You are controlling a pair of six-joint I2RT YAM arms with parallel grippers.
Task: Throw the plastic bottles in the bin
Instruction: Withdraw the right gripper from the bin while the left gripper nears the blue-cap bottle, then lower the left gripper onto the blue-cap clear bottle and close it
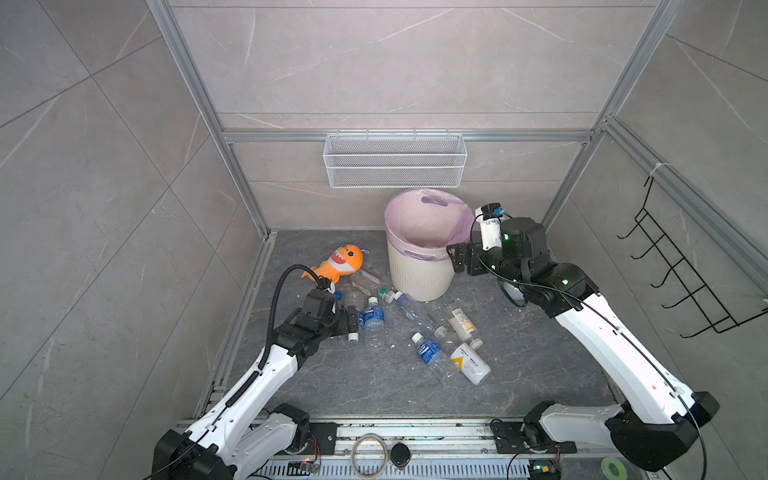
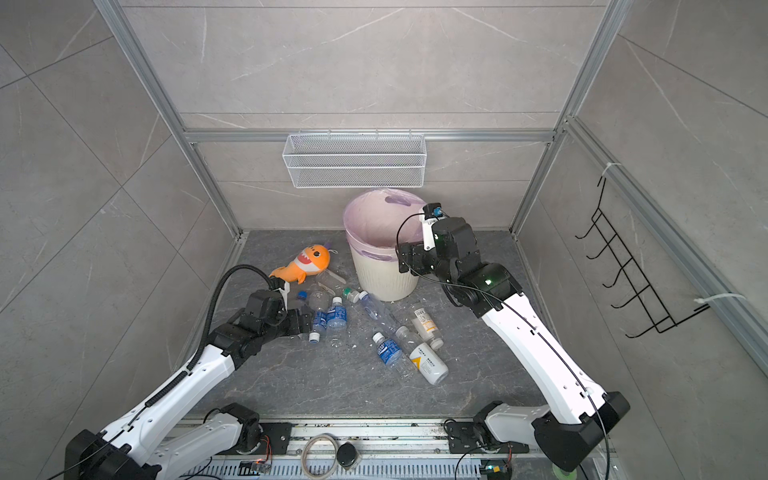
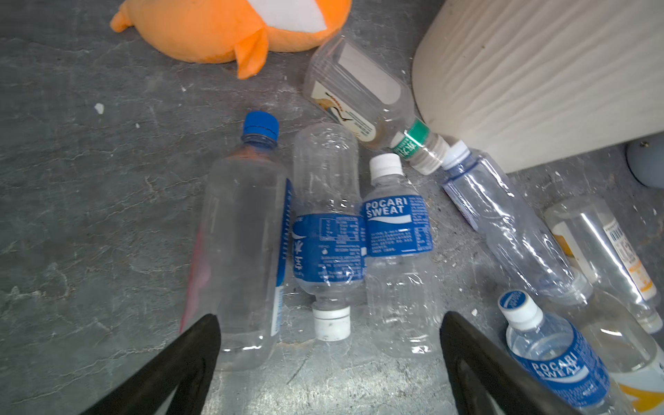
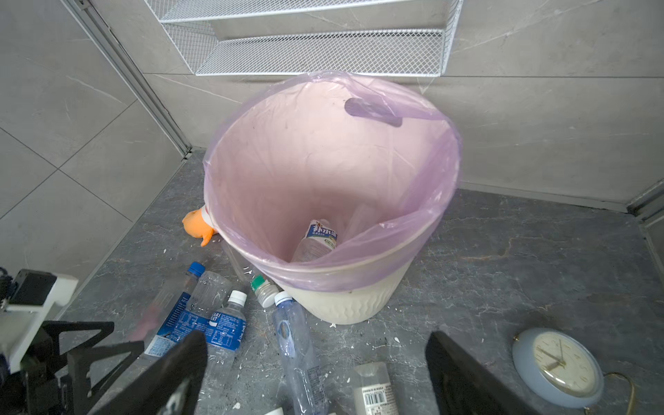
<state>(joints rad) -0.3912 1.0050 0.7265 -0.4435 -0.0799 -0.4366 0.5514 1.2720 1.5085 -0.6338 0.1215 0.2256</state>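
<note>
Three plastic bottles (image 1: pixel 374 318) lay side by side on the floor just in front of the left gripper (image 3: pixel 330 321), whose jaws stood wide apart and empty. They were a blue-capped clear bottle (image 3: pixel 244 244), a Pocari Sweat bottle (image 3: pixel 328 233) with its white cap toward the gripper, and a second Pocari Sweat bottle (image 3: pixel 397 251). Their long axes ran crosswise to the line between the fingers (image 3: pixel 179 366), with the middle bottle centred in the gap. The left arm was plainly nearer. The right gripper (image 4: pixel 318 337), likewise spread and empty, hung beside the rim of the bin (image 4: pixel 345 305), well apart from them. One labelled bottle (image 4: pixel 318 239) lay inside the bin.
</note>
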